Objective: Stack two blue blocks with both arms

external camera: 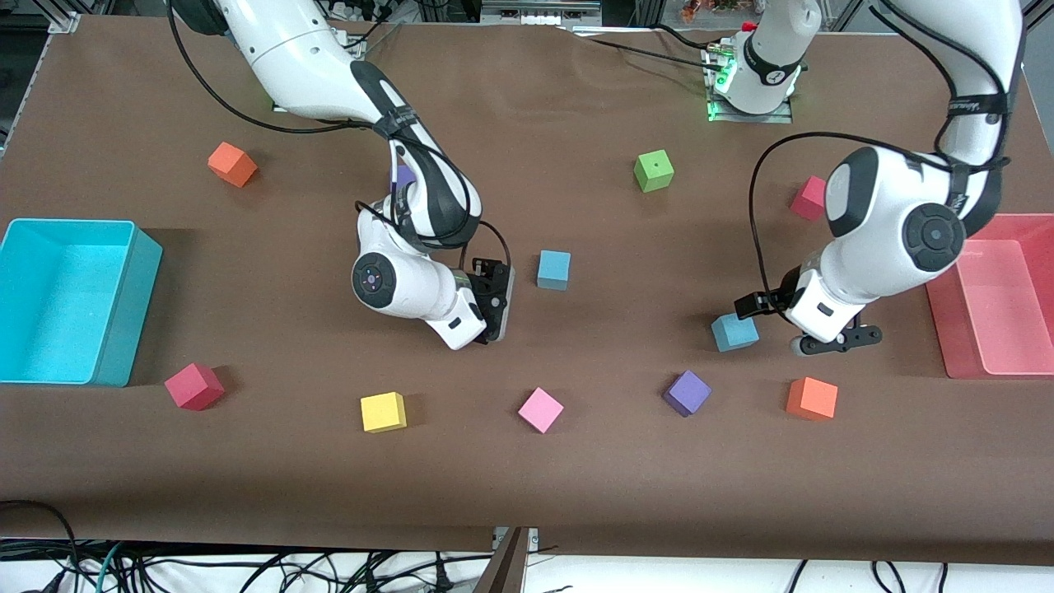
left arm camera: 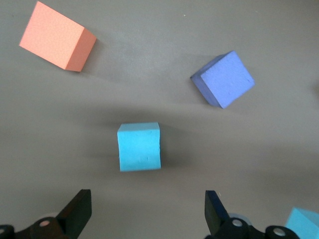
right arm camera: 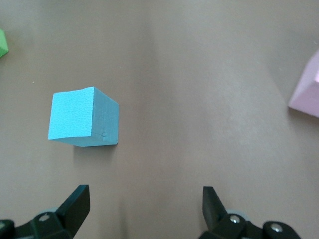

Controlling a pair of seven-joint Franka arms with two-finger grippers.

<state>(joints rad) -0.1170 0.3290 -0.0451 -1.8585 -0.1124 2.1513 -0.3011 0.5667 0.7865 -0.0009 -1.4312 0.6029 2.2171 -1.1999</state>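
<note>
The left gripper hangs high over the table with its fingers spread wide and nothing between them; it touches nothing. One blue block rests on the table just ahead of its open jaws, close beside the gripper in the front view, toward the left arm's end of the table. The right gripper is likewise spread wide and empty, its fingers clear of everything. The second blue block sits on the table near it, around the table's middle, farther from the front camera than the first blue block and well apart from it.

Counted in the front view: two blue blocks, two orange cubes, two red cubes, one yellow cube, one pink cube, one green cube, and one purple cube in plain sight. There are two bins, a teal bin at the right arm's end and a red bin at the left arm's end.
</note>
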